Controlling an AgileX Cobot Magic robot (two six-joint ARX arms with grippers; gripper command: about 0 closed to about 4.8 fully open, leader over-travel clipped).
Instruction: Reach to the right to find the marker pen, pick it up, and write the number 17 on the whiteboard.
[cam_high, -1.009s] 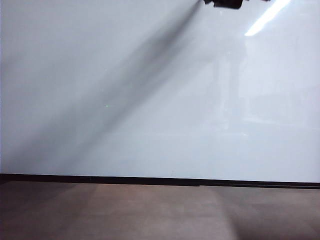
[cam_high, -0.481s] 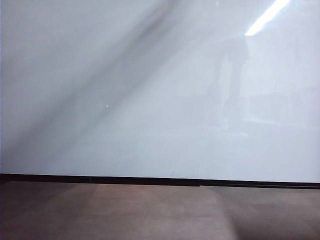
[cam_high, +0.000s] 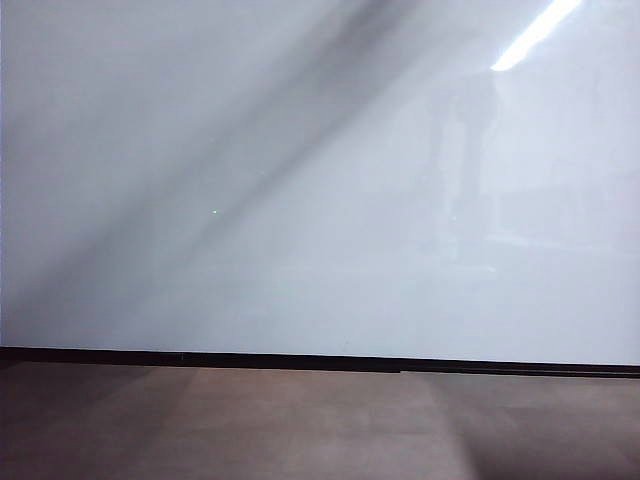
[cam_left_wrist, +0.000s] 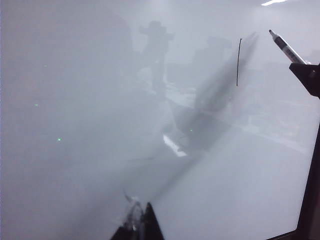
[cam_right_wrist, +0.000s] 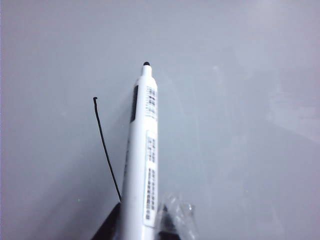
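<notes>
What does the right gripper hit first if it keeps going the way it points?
Probably the whiteboard: the marker pen held in the right gripper points at it, tip just beside the drawn black stroke. The tip-to-board gap is unclear.

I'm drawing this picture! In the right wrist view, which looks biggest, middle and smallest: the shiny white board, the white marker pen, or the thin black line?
1. The glossy white whiteboard fills the whole view.
2. The white plastic marker pen, held in the right gripper; it is nearest the camera, so it looks bigger.
3. The thin black drawn line, shorter and much thinner.
</notes>
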